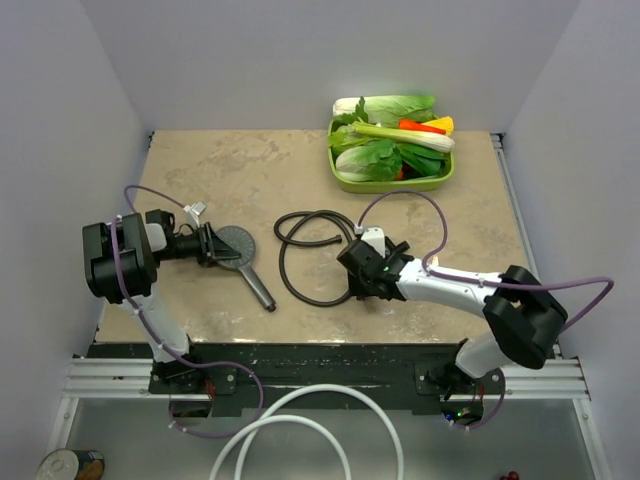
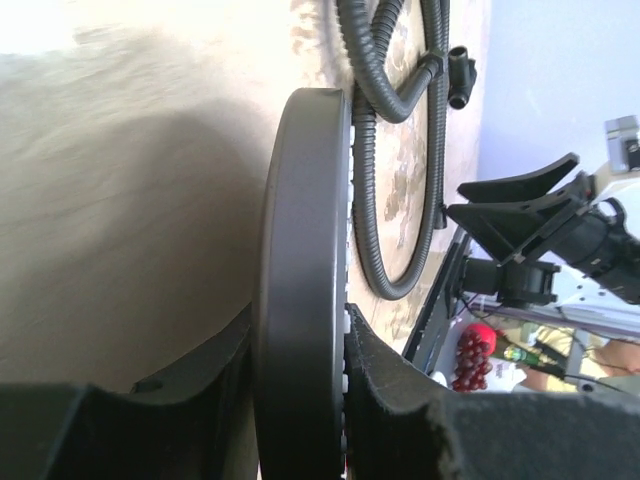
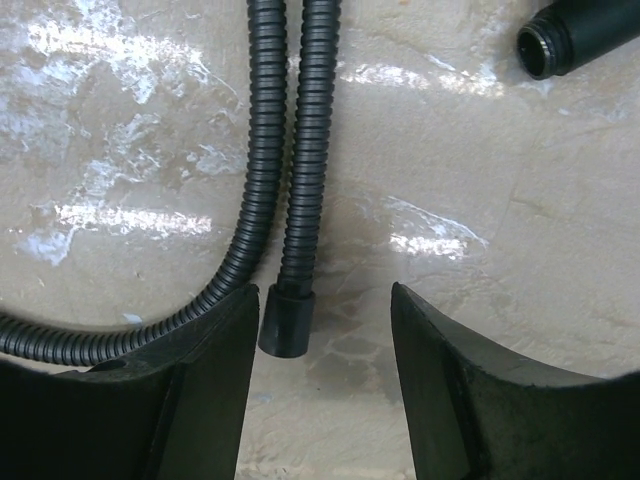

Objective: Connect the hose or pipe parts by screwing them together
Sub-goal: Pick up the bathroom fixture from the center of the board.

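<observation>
Beige table (image 1: 250, 170): left jaws clamp shower head (image 2: 300, 250); right jaws wide, straddling hose (image 3: 308, 150) end nut (image 3: 287, 320). Off-centre closing may push nut aside.

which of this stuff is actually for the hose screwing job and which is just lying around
For the job: shower head, black hose, T-shaped fitting.

Just lying about: tray of vegetables, white hose, can.
</observation>
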`<state>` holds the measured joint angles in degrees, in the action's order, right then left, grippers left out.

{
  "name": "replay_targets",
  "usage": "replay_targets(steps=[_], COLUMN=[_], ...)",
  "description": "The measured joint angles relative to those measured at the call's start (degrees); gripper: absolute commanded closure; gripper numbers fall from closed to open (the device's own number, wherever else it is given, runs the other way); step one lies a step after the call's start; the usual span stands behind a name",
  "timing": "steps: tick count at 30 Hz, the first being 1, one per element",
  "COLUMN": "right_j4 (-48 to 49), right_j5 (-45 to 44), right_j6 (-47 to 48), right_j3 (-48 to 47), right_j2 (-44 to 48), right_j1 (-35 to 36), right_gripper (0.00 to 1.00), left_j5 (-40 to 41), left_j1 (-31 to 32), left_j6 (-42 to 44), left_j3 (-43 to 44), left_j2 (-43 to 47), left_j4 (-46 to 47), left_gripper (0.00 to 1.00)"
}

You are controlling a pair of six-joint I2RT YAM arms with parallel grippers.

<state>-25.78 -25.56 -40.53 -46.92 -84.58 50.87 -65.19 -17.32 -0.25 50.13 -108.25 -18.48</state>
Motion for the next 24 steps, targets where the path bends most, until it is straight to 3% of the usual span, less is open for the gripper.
replay_targets(steps=[4, 6, 7, 10, 15, 24], right_j4=[2.51, 3.65, 4.26, 6.40, 7.82, 4.09], right_j5=[1.05, 1.38, 1.55, 2.21, 4.04, 11.89], right_j6=[-0.37, -0.48, -0.74, -1.09, -3.48, -15.87], right_j3=[0.00, 0.00, 0.00, -0.15, 1.14, 6.25], right_j2=[-2.69, -4.55, -5.51, -6.05, -4.11, 22.60], right_j1=[0.00, 0.00, 0.00, -0.02, -0.35, -0.31], right_gripper=[0.52, 0.65, 0.79, 1.00, 1.00, 1.00], left_j5=[-1.68, -3.04, -3.58, -4.66, -6.64, -8.55], left_j1=[-2.62, -3.50, -3.82, -4.46, -5.57, -6.27], left_j6=[0.11, 0.70, 1.29, 2.93, 5.57, 8.02], left_j3=[0.00, 0.00, 0.02, 0.66, 1.46, 1.53], left_j2=[-3.08, -4.09, -4.37, -5.20, -6.78, -7.78], left_j4=[0.22, 0.15, 0.04, -0.81, -2.05, -2.54], left_gripper=[1.00, 1.00, 1.00, 1.00, 1.00, 1.00])
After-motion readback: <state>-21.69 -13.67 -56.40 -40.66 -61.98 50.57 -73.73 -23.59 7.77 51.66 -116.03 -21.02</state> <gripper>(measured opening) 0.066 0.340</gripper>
